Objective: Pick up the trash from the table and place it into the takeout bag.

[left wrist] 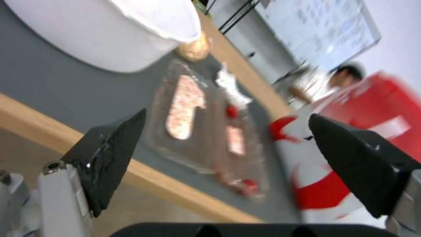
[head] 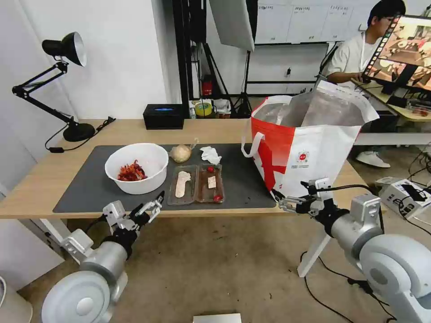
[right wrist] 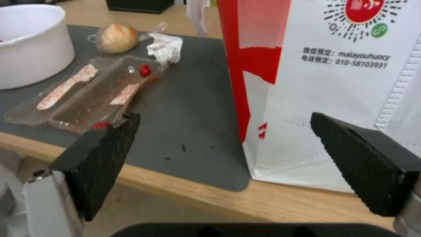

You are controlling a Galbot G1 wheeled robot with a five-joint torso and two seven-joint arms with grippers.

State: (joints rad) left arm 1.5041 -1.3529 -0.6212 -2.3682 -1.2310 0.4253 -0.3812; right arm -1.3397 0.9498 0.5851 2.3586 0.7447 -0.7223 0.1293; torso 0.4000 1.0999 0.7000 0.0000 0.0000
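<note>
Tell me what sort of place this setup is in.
Probably a robotics lab or recording studio, not a home: a softbox light on a stand behind the light-wood table, a large angled monitor at a side desk, and loose cables on the bare floor.

A white wall [head: 116, 54] is seen behind, a speckled beige floor [head: 215, 269] below; a black desk lamp [head: 54, 85] and tripod [head: 233, 85] are placed nearby.

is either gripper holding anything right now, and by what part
Nothing is held. The left gripper and right gripper are both open and empty at the table's front edge.
</note>
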